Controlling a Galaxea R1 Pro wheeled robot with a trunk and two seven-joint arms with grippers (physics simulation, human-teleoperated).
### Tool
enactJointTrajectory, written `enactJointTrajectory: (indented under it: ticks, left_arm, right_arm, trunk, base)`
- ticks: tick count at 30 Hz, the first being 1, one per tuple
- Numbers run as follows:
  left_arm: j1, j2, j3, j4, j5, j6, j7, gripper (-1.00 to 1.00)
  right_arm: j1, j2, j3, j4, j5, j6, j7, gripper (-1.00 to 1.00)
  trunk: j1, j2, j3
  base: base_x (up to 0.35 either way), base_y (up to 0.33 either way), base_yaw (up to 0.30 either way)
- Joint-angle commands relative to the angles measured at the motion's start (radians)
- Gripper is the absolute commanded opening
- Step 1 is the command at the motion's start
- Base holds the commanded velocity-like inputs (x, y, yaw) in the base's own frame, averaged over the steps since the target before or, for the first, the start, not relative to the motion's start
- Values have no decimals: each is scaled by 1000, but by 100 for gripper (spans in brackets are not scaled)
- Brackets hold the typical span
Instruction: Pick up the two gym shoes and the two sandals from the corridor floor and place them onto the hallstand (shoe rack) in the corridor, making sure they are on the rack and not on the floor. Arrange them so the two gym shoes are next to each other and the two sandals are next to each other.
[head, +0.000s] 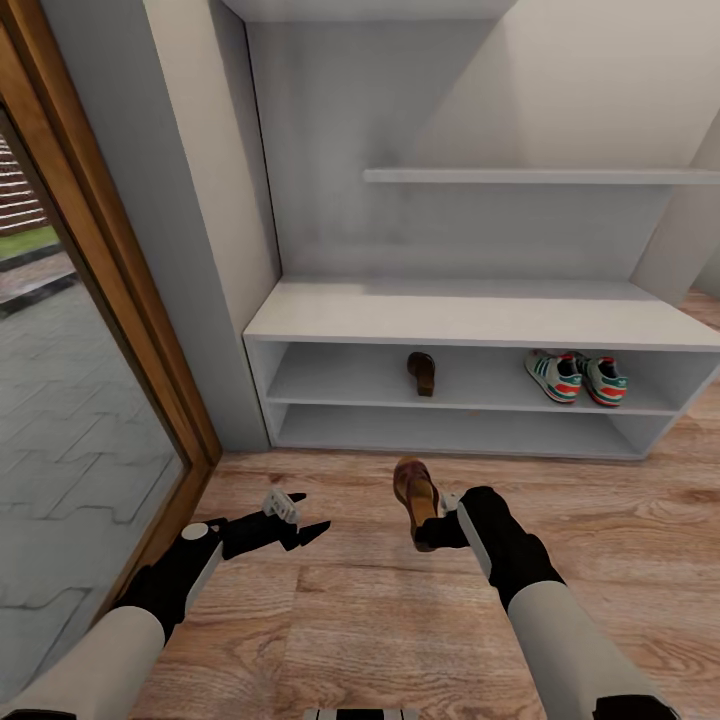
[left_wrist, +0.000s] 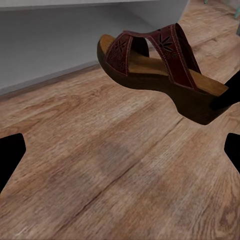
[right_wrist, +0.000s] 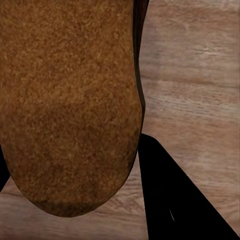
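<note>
A brown sandal (head: 415, 494) hangs above the corridor floor (head: 380, 620) in front of the hallstand (head: 480, 320), gripped at its heel end by the right gripper (head: 432, 530), whose jaws are closed on it; the toe points toward the rack. From the left wrist view the same sandal (left_wrist: 165, 70) appears side-on, lifted clear of the wood planks, with a dark fingertip (left_wrist: 227, 95) pressed against its heel. The right wrist view looks straight onto the tan footbed (right_wrist: 70, 100), with one black finger (right_wrist: 175, 200) beside its rounded end. The left gripper (head: 300, 525) hovers low over the floor, well apart from the sandal to its right, its jaws spread wide and holding nothing. On the upper shelf opening of the hallstand, the second sandal (head: 421, 373) sits near the middle, while the two gym shoes (head: 577, 377) stand side by side toward the right end, touching or nearly so. The lower opening and the table-like top of the unit (head: 450, 305) are pale grey. A wood-framed glass door (head: 90, 330) borders the scene on the left.
</note>
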Motion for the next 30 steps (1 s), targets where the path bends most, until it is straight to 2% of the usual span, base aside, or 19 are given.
enactJointTrajectory:
  ticks: [1,8,14,21,23,28,30]
  left_arm:
    - [0,1,-3,0,-2,-8,1,100]
    - [0,1,-3,0,-2,-8,1,100]
    - [0,-12,-3,0,-2,-8,2,100]
    - [0,-20,-3,0,-2,-8,2,100]
    - [0,-22,-3,0,-2,-8,2,100]
    - [0,-26,-3,1,-2,-8,3,100]
    - [0,-27,-3,0,-2,-8,2,100]
  right_arm:
    - [0,0,1,-1,2,4,2,-100]
    - [0,1,5,0,3,-3,-1,-100]
    - [-1,3,19,-7,3,-4,-2,-100]
    - [-3,3,22,-145,3,-7,-2,-100]
    - [-3,3,23,-159,3,-34,-2,-100]
    - [-3,3,23,-171,2,-166,-2,-100]
    - [-3,3,23,-171,2,-175,-2,-100]
  trunk:
    - [0,0,-1]
    - [0,0,-1]
    - [0,0,-1]
    - [0,0,-1]
    - [0,0,-1]
    - [0,0,-1]
    - [0,0,-1]
  base:
    - [0,0,0]
    - [0,0,0]
    - [0,0,0]
    - [0,0,0]
    - [0,0,0]
    - [0,0,0]
    - [0,0,0]
